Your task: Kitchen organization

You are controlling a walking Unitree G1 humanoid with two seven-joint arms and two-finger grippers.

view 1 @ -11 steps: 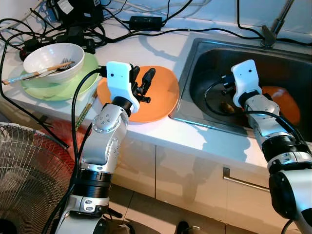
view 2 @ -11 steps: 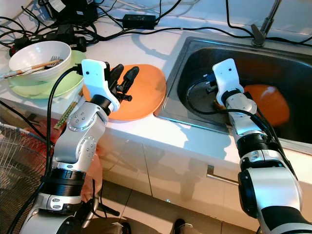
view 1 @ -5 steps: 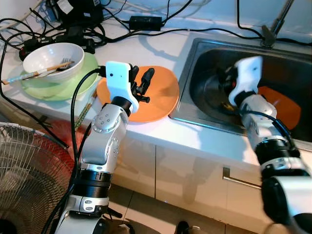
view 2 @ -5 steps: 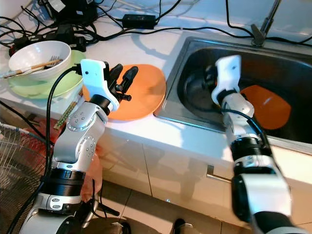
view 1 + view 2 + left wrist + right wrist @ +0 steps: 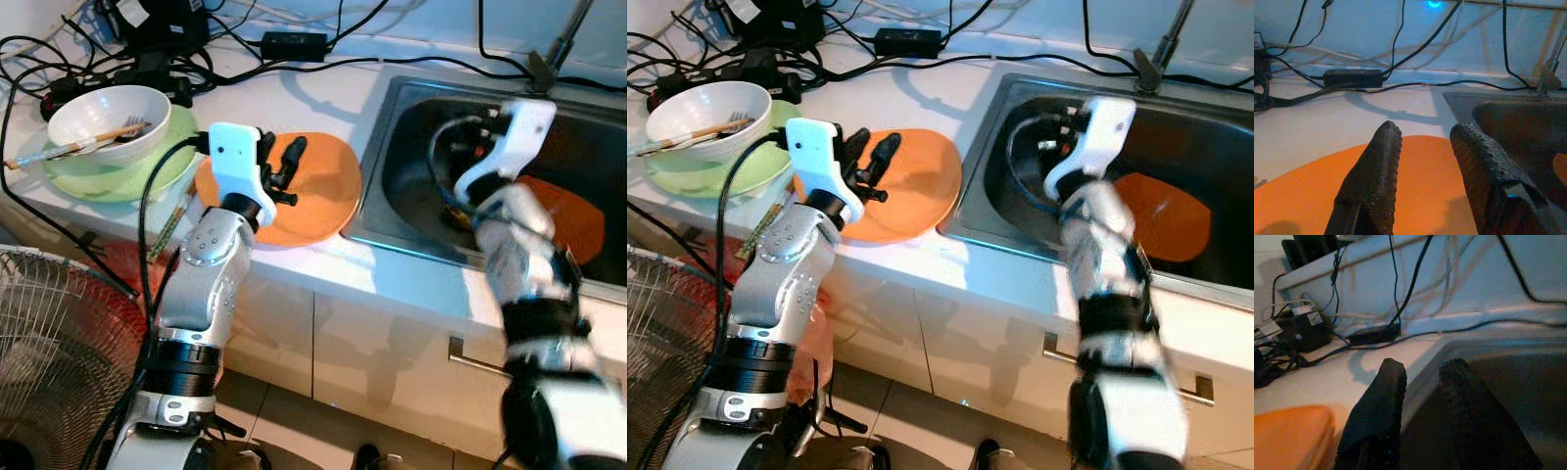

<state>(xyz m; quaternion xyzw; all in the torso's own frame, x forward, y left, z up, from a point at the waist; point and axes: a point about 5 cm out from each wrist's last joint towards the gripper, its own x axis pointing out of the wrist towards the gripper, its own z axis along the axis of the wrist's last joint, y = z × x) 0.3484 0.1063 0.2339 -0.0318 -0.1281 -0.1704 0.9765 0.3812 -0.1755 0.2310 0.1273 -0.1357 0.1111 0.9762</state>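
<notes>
An orange plate (image 5: 318, 196) lies on the white counter beside the sink (image 5: 392, 108). My left gripper (image 5: 282, 152) hovers just above the plate's left part, open, with nothing between its fingers (image 5: 1376, 166). A second orange plate (image 5: 576, 213) lies on the sink's floor. My right gripper (image 5: 477, 132) is raised over the left half of the sink, open and empty, pointing toward the back wall; its wrist view shows the sink's rim and the counter plate's edge (image 5: 1288, 431).
A white bowl (image 5: 108, 113) holding chopsticks and a fork sits on a green plate (image 5: 157, 171) at the counter's left. Loose chopsticks (image 5: 171, 223) lie near the counter's edge. Black cables and adapters (image 5: 294, 44) crowd the back. A faucet (image 5: 558, 44) rises behind the sink. A fan (image 5: 49, 362) stands low on the left.
My right gripper has lifted out of the sink's bottom and tilted up toward the back wall. The left gripper has barely shifted over the orange plate.
</notes>
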